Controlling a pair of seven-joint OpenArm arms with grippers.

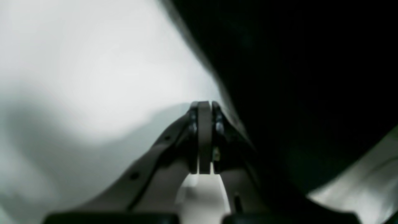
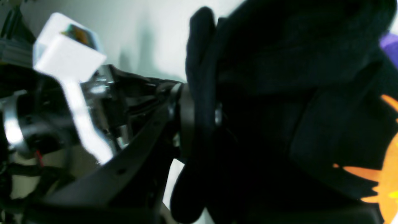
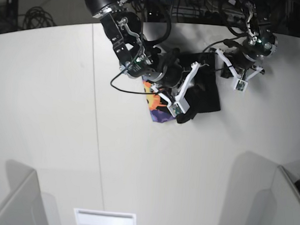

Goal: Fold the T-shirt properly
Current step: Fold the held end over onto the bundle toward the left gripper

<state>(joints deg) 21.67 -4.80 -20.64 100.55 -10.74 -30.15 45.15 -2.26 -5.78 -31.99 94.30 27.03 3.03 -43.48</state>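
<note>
A fold is under way near the tabletop's far edge: the right gripper pinches the bunched black T-shirt (print showing); the left gripper, closed on nothing, is moving. Next, lay flat.

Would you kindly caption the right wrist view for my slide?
Right pincer shut on a bunched fold of the black T-shirt, orange print showing at the edge.

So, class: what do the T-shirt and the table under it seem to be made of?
T-shirt: soft black cloth, matte; it bunches and folds where the right gripper pinches it, with an orange and purple print showing. Table: smooth, hard white surface, probably laminate or painted board, with one thin straight seam; the exact material is unclear.
</note>
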